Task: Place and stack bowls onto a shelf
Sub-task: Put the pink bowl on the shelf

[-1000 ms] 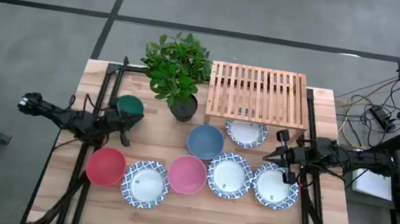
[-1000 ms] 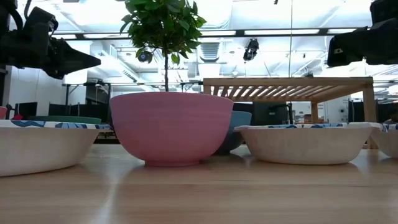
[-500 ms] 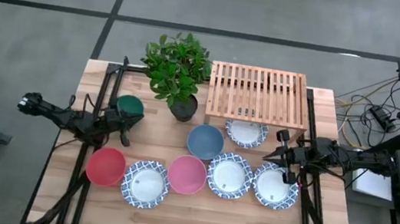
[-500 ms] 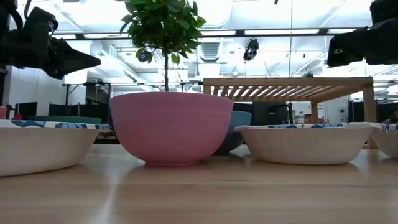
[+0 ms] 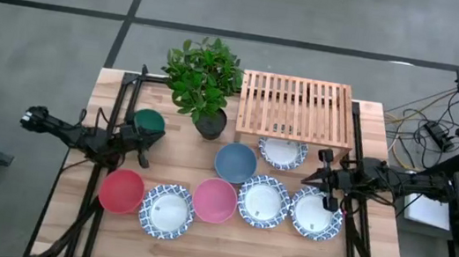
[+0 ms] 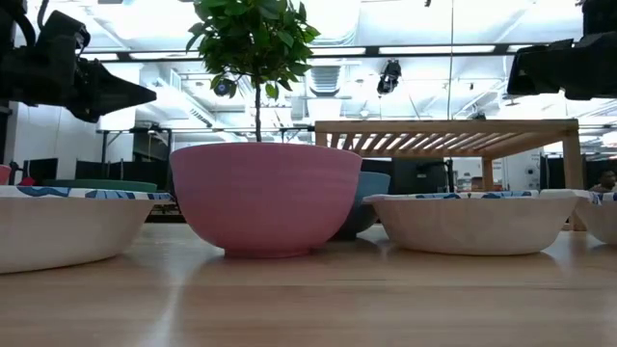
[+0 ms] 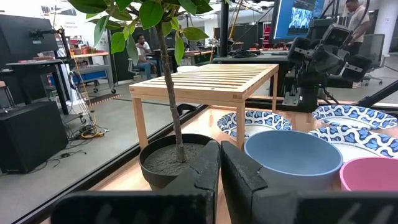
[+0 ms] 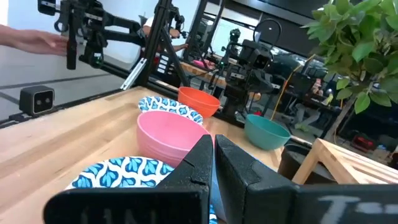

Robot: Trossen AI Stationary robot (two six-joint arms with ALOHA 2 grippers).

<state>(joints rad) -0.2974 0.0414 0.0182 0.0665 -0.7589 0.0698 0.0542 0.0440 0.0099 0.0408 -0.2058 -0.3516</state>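
The wooden slat shelf (image 5: 297, 109) stands at the far right and carries nothing on top. A patterned bowl (image 5: 282, 152) sits on the table, partly under the shelf's near edge. The blue bowl (image 5: 236, 162) is beside it and the dark green bowl (image 5: 149, 121) is at the left. Along the near side stand the red bowl (image 5: 122, 191), a patterned bowl (image 5: 167, 208), the pink bowl (image 5: 215, 199) and two more patterned bowls (image 5: 264, 201), (image 5: 316, 214). My left gripper (image 5: 149, 145) is shut and empty above the table, next to the green bowl. My right gripper (image 5: 321, 180) is shut and empty above the rightmost patterned bowl.
A potted plant (image 5: 204, 79) in a dark pot stands left of the shelf, behind the blue bowl. Bare tabletop (image 5: 222, 252) lies along the near edge. People show in the room beyond the table (image 7: 144, 48).
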